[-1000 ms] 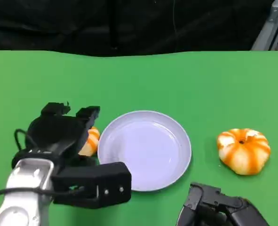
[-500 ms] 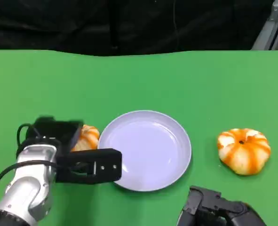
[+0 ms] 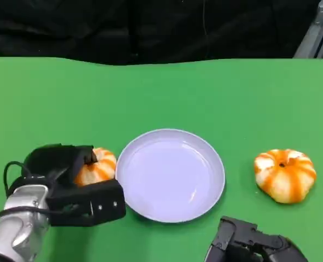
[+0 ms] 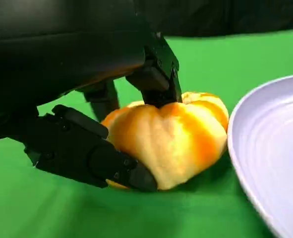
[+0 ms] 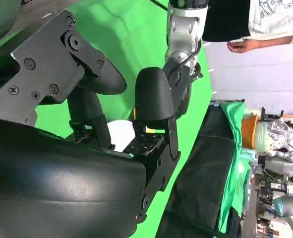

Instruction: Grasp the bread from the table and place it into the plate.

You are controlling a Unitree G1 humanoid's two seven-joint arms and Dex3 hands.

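the left hand [image 3: 63, 164] is wrapped around the bread [image 3: 97, 166], fingers [image 4: 87, 153] under it and above it, the bread low on the green table [image 3: 161, 93] just at nine o'clock of the plate [image 3: 170, 174], nearly touching its rim. open green runs wide toward twelve o'clock. a second bread [image 3: 285, 174] sits at three o'clock, well apart. the right hand [image 3: 251, 243] sits low at five o'clock; i can't tell its grip.
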